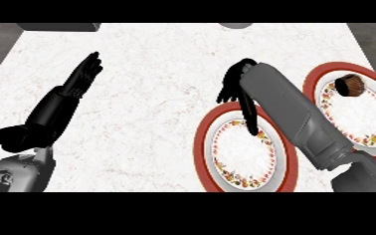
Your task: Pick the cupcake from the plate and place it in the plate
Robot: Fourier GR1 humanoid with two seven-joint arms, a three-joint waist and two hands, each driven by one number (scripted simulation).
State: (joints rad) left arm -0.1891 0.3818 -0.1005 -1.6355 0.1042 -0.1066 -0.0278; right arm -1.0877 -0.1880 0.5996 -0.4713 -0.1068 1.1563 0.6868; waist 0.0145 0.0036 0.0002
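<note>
A brown cupcake (351,83) lies tilted on the red-rimmed floral plate (311,81) at the right edge of the head view. A second matching plate (203,144) sits nearer, centre-right, with nothing on it. My right hand (239,82) hangs over the far rim of this nearer plate, left of the cupcake and apart from it, fingers relaxed and pointing down, holding nothing. Its grey forearm (294,109) crosses between the two plates and hides part of each. My left hand (82,77) rests open at the left, fingers up.
A grey block (58,26) sits at the counter's far left edge and a grey round object (235,25) at the far middle edge. The white marble counter (154,104) stretches between my two hands.
</note>
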